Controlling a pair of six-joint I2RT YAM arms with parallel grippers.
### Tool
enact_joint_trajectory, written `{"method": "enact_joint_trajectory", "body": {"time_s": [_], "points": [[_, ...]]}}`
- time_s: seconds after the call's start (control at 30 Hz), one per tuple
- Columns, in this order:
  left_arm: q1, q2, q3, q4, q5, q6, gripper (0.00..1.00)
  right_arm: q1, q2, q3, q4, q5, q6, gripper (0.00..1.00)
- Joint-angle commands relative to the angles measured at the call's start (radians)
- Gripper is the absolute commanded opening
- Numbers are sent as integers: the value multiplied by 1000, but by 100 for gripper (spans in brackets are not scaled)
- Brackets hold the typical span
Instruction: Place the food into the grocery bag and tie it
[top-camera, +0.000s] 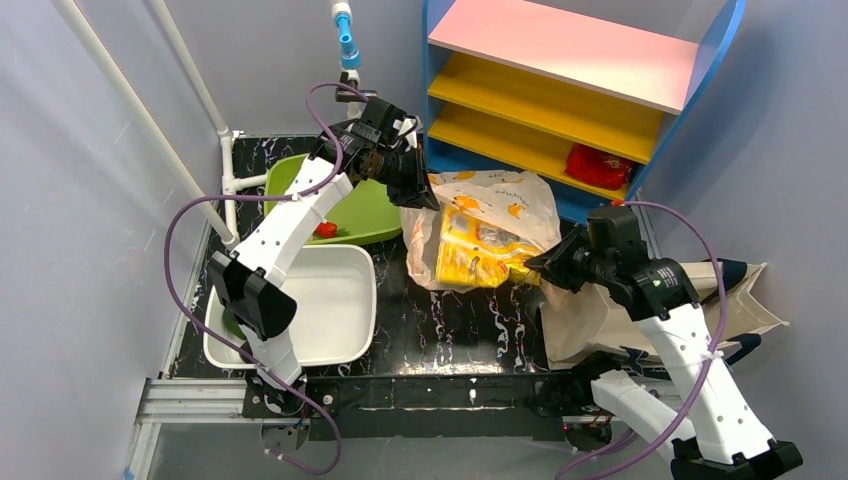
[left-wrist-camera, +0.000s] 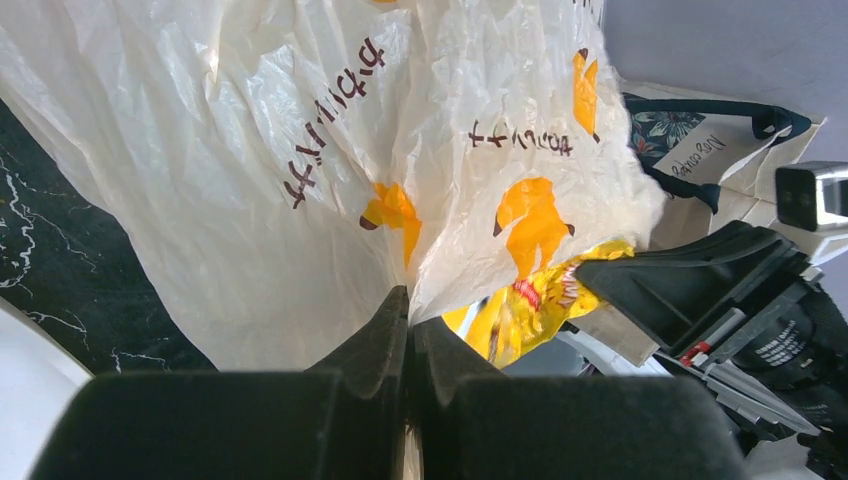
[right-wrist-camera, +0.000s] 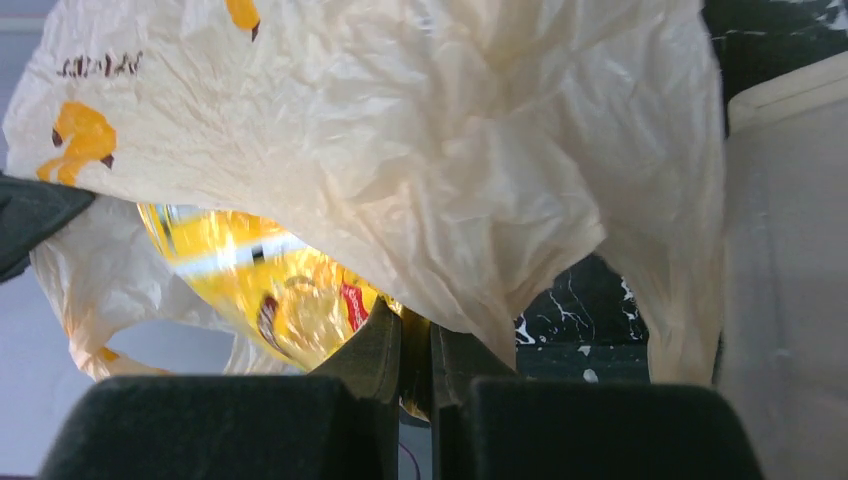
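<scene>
The thin, crinkly, translucent beige plastic grocery bag (top-camera: 505, 195) with yellow marks lies at the far middle of the dark marbled counter (top-camera: 470, 330). The left hand (top-camera: 420, 192) is pressed together on a fold of the bag's film at its left side. The right hand (top-camera: 537, 268) pinches the near right edge of the crinkly yellow packet (top-camera: 468, 248), which seems partly under the film already. The danger, I think, is that the slippery film escapes from the left pinch or tears. Then the mouth would collapse, and the packet would push the whole bag away instead of entering.
</scene>
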Motion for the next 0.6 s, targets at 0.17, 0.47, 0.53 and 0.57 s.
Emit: {"method": "enact_joint_trajectory", "body": {"time_s": [0.17, 0.47, 0.53, 0.57], "points": [[8, -67, -18, -26, 29, -1, 0, -12, 30, 87, -14, 154, 69, 1], [8, -56, -28, 4, 75, -33, 0, -10, 145, 118, 153, 75, 38, 1], [7, -53, -34, 12, 87, -46, 0, -9, 164, 112, 207, 37, 40, 1], [7, -51, -37, 16, 94, -54, 0, -6, 174, 108, 236, 28, 38, 1]]}}
